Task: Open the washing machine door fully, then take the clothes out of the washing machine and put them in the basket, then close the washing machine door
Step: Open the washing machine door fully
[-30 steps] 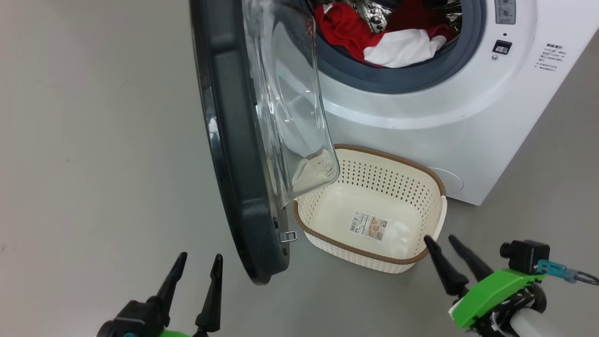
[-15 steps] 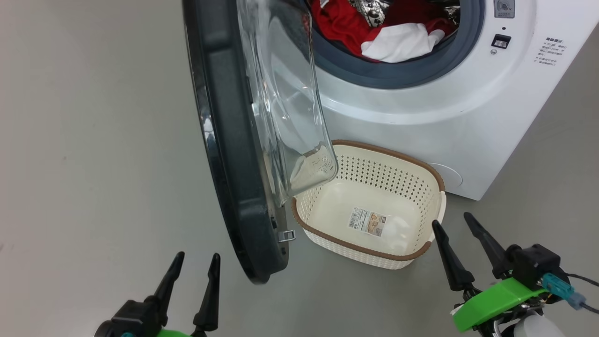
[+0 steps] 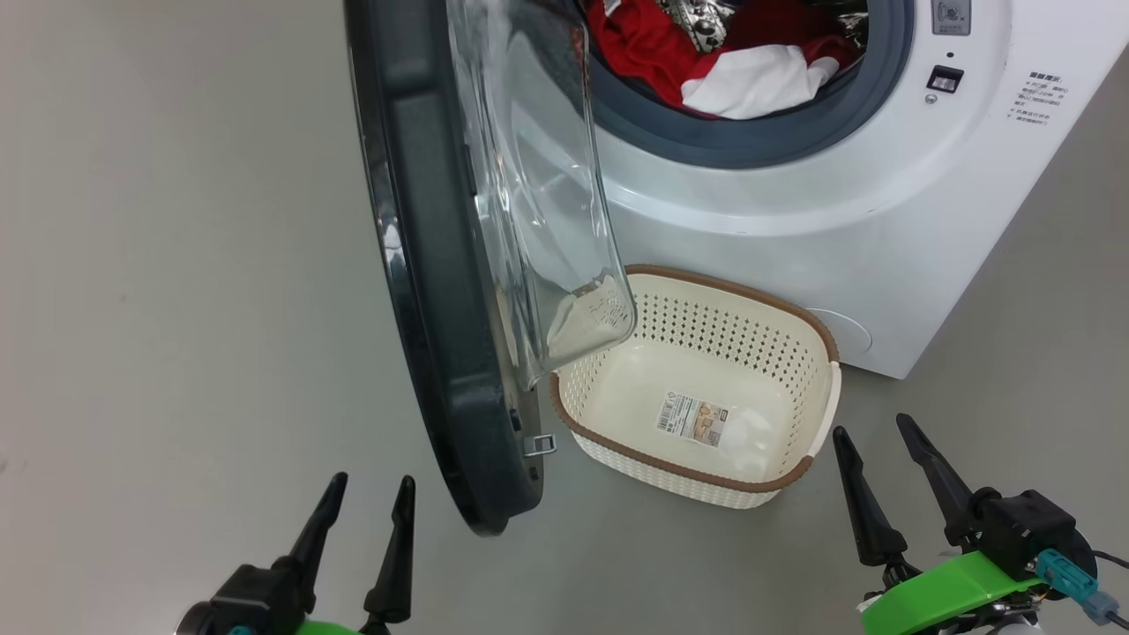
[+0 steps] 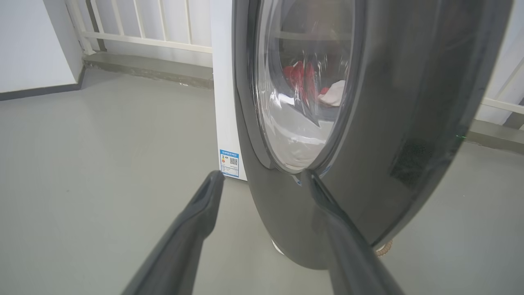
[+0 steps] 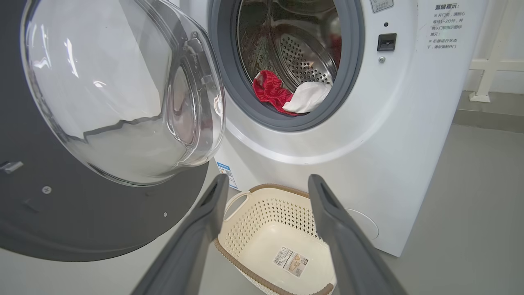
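Grey floor (image 3: 176, 265) | basket (image 3: 723, 331): label (image 3: 694, 420) only | drum (image 5: 305, 53): red, white clothes (image 3: 644, 44) | left fingers (image 3: 394, 564), right fingers (image 3: 863, 511) spread, empty

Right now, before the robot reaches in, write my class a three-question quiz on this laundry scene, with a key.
1. Where do the clothes lie?
2. The washing machine door is: A shut, B open, C off its hinge.
3. True or false: the left gripper and right gripper are open and empty.
Key: 1 in the washing machine; 2 B; 3 true.
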You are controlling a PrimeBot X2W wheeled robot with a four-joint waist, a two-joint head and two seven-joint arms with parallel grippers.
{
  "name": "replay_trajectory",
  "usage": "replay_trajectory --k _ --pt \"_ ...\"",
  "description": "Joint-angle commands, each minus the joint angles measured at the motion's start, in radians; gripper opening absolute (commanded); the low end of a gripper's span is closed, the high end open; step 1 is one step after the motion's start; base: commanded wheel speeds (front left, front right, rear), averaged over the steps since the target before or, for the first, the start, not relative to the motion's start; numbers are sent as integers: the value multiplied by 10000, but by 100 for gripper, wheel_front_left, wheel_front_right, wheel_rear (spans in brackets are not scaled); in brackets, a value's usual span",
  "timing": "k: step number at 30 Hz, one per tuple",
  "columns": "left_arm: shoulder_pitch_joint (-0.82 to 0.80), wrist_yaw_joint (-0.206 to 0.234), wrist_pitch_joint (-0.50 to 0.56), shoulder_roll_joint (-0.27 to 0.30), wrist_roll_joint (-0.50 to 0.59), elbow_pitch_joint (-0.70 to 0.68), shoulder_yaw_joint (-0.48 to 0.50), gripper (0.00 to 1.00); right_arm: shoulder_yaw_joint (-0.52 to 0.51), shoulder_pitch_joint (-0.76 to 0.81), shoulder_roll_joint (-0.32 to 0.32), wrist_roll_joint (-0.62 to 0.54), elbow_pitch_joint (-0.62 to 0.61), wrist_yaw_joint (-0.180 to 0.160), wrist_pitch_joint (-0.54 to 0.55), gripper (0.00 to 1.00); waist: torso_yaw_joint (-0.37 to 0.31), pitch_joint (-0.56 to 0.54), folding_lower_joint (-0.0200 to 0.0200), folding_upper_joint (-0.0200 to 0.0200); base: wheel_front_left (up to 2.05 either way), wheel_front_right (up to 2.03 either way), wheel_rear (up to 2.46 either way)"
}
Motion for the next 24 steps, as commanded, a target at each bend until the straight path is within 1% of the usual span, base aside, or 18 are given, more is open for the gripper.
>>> replay_trajectory --k 1,7,8,9,10,14,18,20,23,24 --pt "-192 -55 -122 116 101 -268 358 100 189 15 36 -118 -203 75 -64 100 -9 -12 0 0 0 0 0" --pt "-183 -63 -122 116 133 -334 373 100 198 9 75 -122 -178 75 -64 100 -19 -53 0 0 0 0 0" --pt "-189 -70 -122 116 91 -407 388 92 211 7 79 -122 -177 75 -64 100 -20 -59 0 0 0 0 0" --pt "-195 -70 -122 116 72 -507 417 34 229 8 82 -124 -178 75 -64 100 -21 -59 0 0 0 0 0" --pt "-217 -57 -122 116 69 -636 458 0 242 4 84 -128 -177 75 -64 100 -20 -57 0 0 0 0 0" --pt "-390 100 -122 116 -86 -1571 867 0 271 -31 89 -150 -185 75 -64 100 -18 -39 0 0 0 0 0" --pt "-685 206 -122 116 -199 -3037 1265 0 304 -73 96 -149 -200 75 -64 100 -44 -32 0 0 0 0 0" --pt "-856 196 -122 116 -264 -3906 1280 0 320 -90 97 -152 -214 75 -64 100 -59 -18 0 0 0 0 0" --pt "-1017 120 -122 116 -251 -5021 952 0 340 -113 97 -150 -233 75 -64 100 -98 2 0 0 0 0 0" --pt "-1017 120 -122 116 -251 -5021 952 0 340 -113 97 -150 -233 75 -64 100 -98 2 0 0 0 0 0"
